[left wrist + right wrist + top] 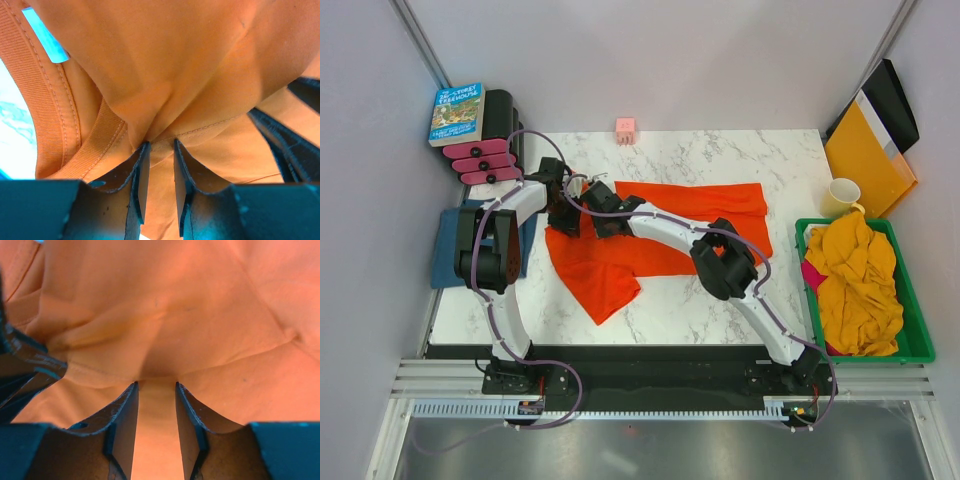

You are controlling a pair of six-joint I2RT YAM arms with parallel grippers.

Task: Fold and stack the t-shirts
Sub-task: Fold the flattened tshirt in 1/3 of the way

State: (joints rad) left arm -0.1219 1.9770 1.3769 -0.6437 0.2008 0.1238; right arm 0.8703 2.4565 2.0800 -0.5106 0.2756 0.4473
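The orange-red t-shirt (690,215) lies partly spread across the middle of the marble table, with a flap hanging toward the front left. My left gripper (563,215) and right gripper (602,218) sit close together at its left end. In the left wrist view the left gripper (160,146) is shut on a fold of the orange cloth (165,75) beside the ribbed collar (60,125). In the right wrist view the right gripper (156,386) is partly open at a bunched fold (165,330). A dark teal-blue shirt (445,250) lies folded at the left edge. A mustard-yellow shirt (860,285) and a pink one (812,275) fill the basket.
The green basket (916,345) stands at the right edge. A cream mug (842,195) and a yellow-orange folder (865,155) are behind it. A book (457,113) and a small chest with pink drawers (485,160) sit at the back left, and a pink cube (625,128) at the back centre.
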